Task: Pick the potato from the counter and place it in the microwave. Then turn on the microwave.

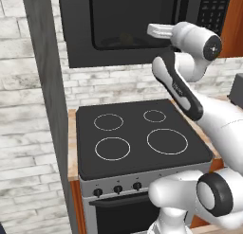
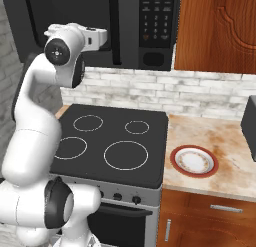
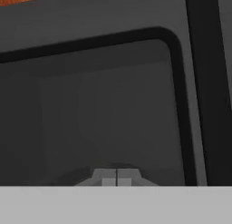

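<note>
Stovetop (image 1: 142, 136) below; gripper (image 3: 116, 177) closed, empty, facing microwave (image 1: 123, 24) door glass. Right base view adds plate (image 2: 194, 161) on counter (image 2: 220, 141).

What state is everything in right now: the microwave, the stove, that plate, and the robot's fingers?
Microwave: door shut.
Stove: nothing on the rings.
Plate: on the counter, nothing on it.
Fingers: shut together, holding nothing, up close to the microwave's glass.
</note>
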